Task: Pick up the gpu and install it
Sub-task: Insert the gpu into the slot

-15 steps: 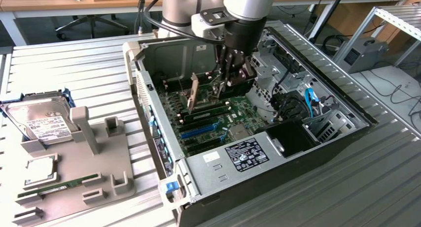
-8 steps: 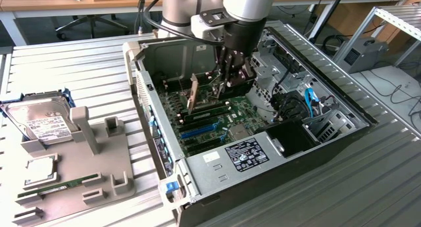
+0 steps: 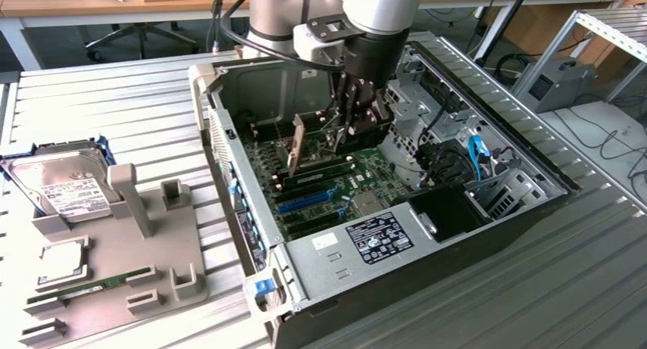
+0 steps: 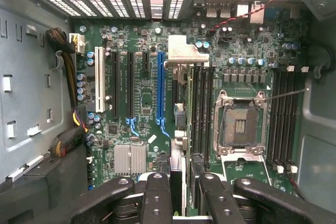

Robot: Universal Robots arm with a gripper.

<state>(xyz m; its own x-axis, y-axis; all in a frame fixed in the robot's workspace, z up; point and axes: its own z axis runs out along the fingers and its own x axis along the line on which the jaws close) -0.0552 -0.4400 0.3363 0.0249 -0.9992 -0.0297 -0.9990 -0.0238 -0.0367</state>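
gpu (image 4: pixel 179 129): edge-on, hanging just beside the blue slot (image 4: pixel 160 85).
pincer (image 4: pixel 178 192): I see it pinching the card.
step: I keep the card upright, aligned, then press evenly.

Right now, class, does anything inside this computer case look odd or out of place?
Yes: the processor socket on the motherboard sits empty, contacts exposed, and its thin metal lever sticks out sideways, unlatched.

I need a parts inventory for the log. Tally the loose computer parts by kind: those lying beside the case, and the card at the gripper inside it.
Hard drive: 1
Processor chip: 1
Green memory stick: 1
Gpu: 1
Total: 4
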